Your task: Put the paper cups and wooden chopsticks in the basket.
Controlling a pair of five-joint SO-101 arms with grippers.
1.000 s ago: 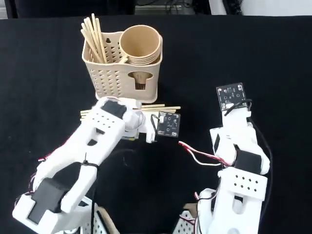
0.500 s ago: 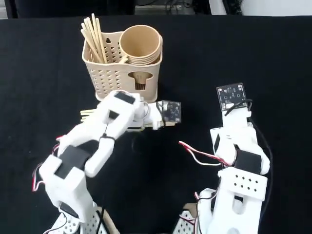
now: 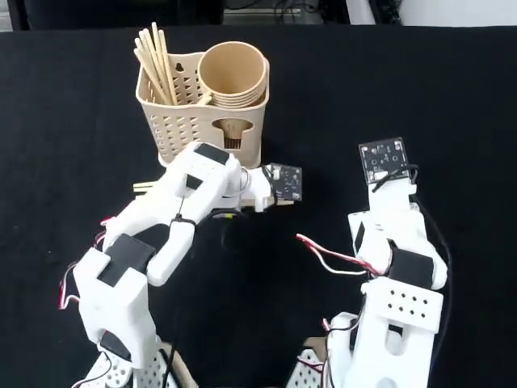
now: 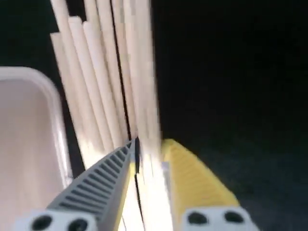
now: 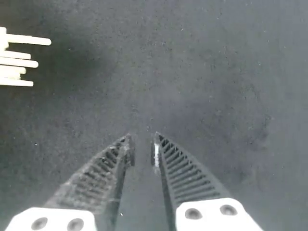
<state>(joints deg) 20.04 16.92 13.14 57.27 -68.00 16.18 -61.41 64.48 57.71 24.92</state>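
**A:** Where does the job stand?

**B:** On the black worktop (image 3: 452, 89), the left arm (image 3: 161, 234) leans in at the foot of the basket (image 3: 190, 129). The right arm (image 3: 396, 242) sits back, well apart from it. The stack of paper cups (image 3: 234, 73) stands in the basket already, with a bunch of upright chopsticks (image 3: 153, 61) beside it.

**A:** So what's left?

**B:** The loose wooden chopsticks (image 4: 96, 96), lying flat on the worktop just beside the basket's wall. Picking them up looks like the step in hand. The left jaws are clamped on several of those sticks, and a few more lie outside the grey jaw.

**A:** And the right jaws?

**B:** All but closed on nothing, over bare worktop.

**A:** What does the next move call for?

**B:** I'd say a lift, a tilt to stand the sticks up, and a carry over the rim before letting go. The grip has to hold so the bundle doesn't fan out. Any sticks left behind would need another pick.
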